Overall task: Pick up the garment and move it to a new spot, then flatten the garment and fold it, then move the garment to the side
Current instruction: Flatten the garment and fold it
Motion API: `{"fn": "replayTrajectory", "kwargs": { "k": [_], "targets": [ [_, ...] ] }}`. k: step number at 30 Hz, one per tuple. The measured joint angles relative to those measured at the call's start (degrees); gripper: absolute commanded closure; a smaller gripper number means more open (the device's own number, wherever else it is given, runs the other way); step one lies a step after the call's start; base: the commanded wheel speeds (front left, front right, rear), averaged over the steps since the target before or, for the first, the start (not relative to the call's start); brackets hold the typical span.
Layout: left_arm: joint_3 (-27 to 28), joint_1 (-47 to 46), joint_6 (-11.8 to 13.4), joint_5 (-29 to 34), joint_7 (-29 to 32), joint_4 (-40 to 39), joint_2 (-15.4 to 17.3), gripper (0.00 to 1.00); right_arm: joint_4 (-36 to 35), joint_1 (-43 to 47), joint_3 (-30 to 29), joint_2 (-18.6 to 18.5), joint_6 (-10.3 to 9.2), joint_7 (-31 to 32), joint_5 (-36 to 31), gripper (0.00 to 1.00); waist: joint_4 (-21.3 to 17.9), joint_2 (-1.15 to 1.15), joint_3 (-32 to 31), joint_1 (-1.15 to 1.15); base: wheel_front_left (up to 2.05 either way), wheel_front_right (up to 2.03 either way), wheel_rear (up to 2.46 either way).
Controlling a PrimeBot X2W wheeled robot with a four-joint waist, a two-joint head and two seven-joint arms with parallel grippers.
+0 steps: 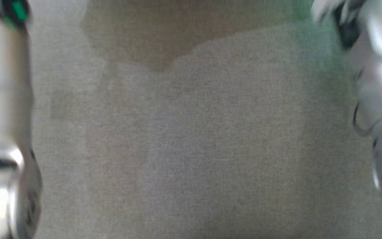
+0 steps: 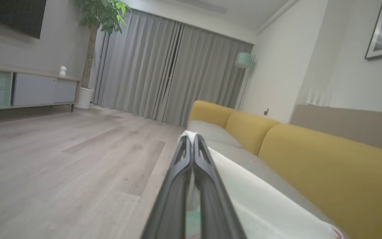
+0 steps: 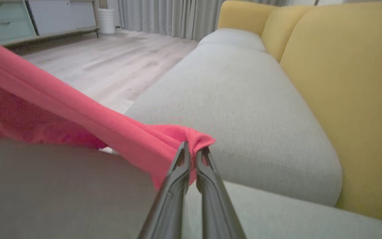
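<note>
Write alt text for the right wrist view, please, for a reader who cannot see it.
The right gripper is shut on a bunched edge of a pink garment, which stretches away to the upper left. Beneath it lies a grey sofa seat with yellow back cushions at right and pale wood floor beyond.

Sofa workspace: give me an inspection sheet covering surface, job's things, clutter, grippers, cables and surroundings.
surface: grey sofa seat, yellow back cushions behind.
job's things: pink garment held above the seat by both grippers.
clutter: nothing seen.
grippers: right gripper shut on the garment's edge; left gripper shut on a pale part of the same piece.
cables: thin dark loop beside right forearm.
surroundings: wooden floor, grey curtains, potted plant, low cabinet.
</note>
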Motion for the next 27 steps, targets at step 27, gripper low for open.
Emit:
{"fn": "replayTrajectory", "kwargs": {
  "k": [27],
  "targets": [
    [-17.27, 57.78, 0.63, -7.54, 8.11, -26.73, 13.30, 1.00, -15.89, 34.09, 35.17, -11.69, 0.00, 14.06, 34.46, 1.00, 2.28, 0.00, -22.53, 0.00, 0.00, 0.00, 0.00]
  ]
}}
